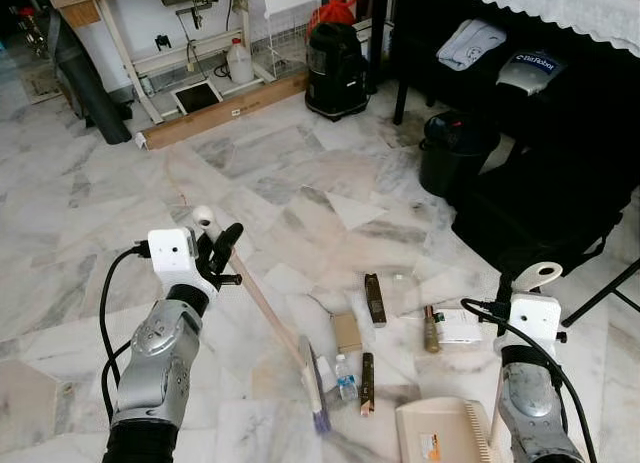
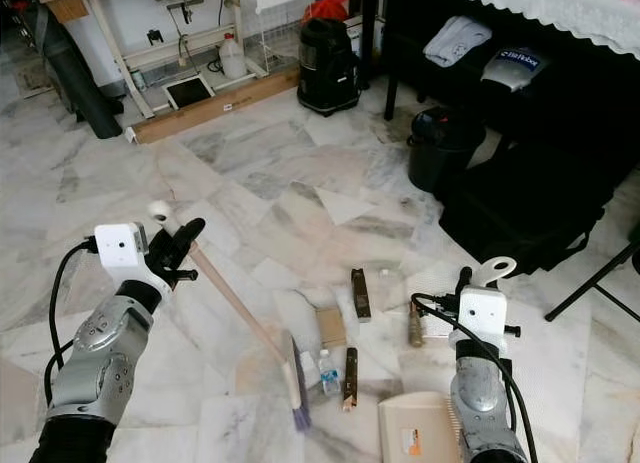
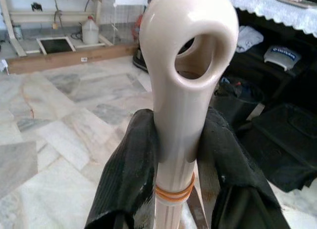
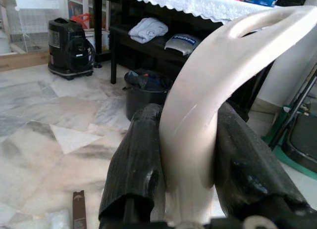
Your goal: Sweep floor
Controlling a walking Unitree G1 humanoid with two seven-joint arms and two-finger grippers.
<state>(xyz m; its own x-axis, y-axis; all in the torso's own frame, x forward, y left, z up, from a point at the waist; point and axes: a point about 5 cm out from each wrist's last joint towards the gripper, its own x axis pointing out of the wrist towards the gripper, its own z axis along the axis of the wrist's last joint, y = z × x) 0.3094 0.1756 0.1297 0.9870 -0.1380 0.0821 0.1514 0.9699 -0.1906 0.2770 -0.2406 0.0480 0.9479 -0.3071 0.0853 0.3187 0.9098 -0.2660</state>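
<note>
- Our left hand (image 1: 222, 245) clamps the broom (image 1: 262, 308) near its looped handle top, bristles resting on the marble floor (image 1: 300, 173) beside scattered litter (image 1: 372, 299).
- Our right hand (image 4: 185, 155) grips the dustpan (image 1: 445, 433) handle.

Cream broom handle (image 1: 262, 305) with orange band, purple-tipped bristles (image 1: 319, 411), cream dustpan (image 1: 440, 433) with orange label, grey-veined white and beige marble floor (image 1: 300, 183), black bin (image 1: 456, 151), black vacuum (image 1: 335, 71), white lace tablecloth (image 1: 560, 8), black gripper fingers (image 3: 133, 174).
</note>
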